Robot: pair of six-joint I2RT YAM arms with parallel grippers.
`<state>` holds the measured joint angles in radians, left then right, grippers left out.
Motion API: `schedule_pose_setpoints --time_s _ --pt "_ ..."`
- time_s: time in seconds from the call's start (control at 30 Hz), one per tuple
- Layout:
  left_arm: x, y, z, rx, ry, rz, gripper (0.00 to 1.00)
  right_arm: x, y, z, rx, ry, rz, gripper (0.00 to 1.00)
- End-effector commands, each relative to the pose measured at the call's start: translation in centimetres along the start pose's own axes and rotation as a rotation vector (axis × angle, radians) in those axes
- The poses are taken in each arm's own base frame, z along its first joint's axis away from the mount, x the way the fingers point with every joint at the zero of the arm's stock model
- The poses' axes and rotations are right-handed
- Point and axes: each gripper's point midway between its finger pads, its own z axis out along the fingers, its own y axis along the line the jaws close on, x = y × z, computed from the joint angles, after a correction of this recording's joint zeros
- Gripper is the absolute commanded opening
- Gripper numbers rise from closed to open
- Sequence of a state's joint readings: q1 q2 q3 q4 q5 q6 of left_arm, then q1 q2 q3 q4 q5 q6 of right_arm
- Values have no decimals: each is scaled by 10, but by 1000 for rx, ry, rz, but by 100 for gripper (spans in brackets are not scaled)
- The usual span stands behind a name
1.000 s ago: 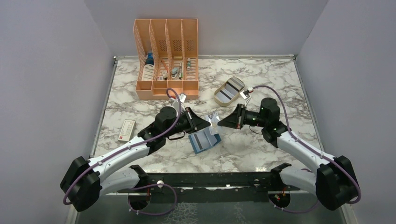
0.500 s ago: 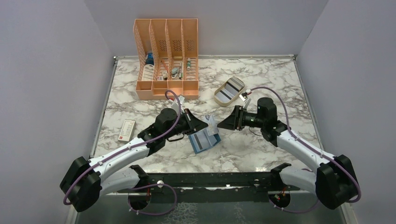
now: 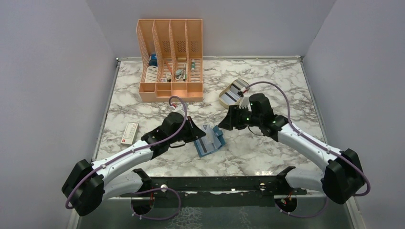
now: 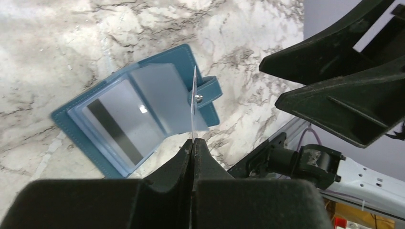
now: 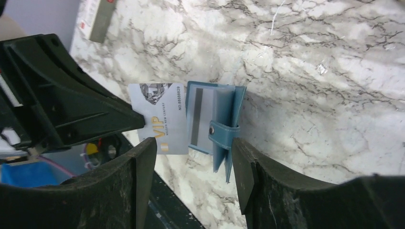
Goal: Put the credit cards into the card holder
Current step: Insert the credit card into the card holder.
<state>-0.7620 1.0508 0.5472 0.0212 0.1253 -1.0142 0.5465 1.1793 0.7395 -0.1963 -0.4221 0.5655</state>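
Note:
The teal card holder [image 3: 210, 144] lies open on the marble, a dark-striped card in its inner slot [image 4: 117, 124]. My left gripper [image 4: 193, 141] is shut on the edge of a grey credit card [image 5: 160, 117] marked VIP. That card [image 4: 193, 102] stands on edge just above the holder's strap side. My right gripper [image 5: 193, 157] is open, its fingers [image 5: 143, 157] apart from both card and holder [image 5: 215, 119], just to their right in the top view [image 3: 221, 125]. More striped cards [image 3: 236, 90] lie in the beige tray.
The beige oval tray [image 3: 223, 99] sits behind the right gripper. An orange slotted file rack [image 3: 170, 59] stands at the back. A small white-and-red box [image 3: 129, 133] lies at the left [image 5: 98, 14]. The black frame rail runs along the near table edge.
My right gripper has opened off the card and come down a little. The left gripper, still holding the card, has lowered it towards the open holder.

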Motion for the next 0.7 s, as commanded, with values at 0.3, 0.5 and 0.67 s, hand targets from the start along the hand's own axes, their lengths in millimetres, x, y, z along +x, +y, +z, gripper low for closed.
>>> schedule_pose_setpoints --time_s 0.3,0.5,0.67 --pt "9 36 -1 -77 50 7 0 11 -17 46 317 157 -238 58" --pt "10 40 -1 -49 63 -41 0 9 -25 62 380 199 -278 49" --pt "10 36 0 0 87 -56 0 27 -42 65 441 266 -269 42"
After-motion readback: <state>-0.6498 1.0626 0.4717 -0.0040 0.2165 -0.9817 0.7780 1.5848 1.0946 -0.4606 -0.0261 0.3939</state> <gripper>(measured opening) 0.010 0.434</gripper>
